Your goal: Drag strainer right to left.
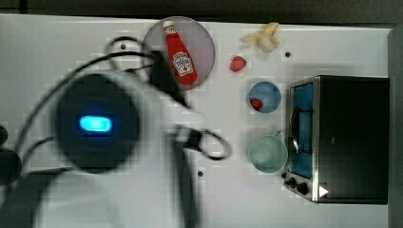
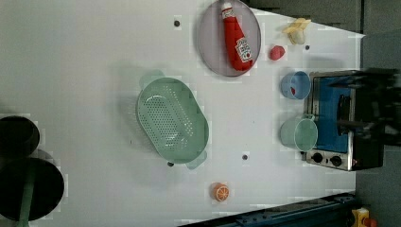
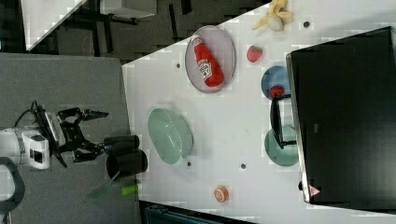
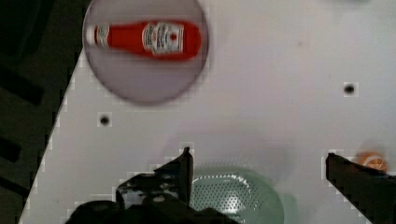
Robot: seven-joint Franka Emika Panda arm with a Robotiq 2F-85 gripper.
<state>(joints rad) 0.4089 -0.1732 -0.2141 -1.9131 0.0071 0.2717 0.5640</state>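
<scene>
Strainer (image 2: 172,124) sits mid-table, near the ketchup plate (image 2: 228,38) and well apart from the toaster oven (image 2: 343,118). Gripper (image 3: 91,135), jaws spread wide and empty, hangs high above the strainer, apparently either not yet engaged or done.

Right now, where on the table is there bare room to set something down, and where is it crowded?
In the left view, the widest bare patch lies to the left view's left of the strainer, up to the table edge. A narrower strip runs between the strainer and the mint cup. Crowded: the toaster oven side, with the blue cup, strawberry and ketchup plate.
</scene>
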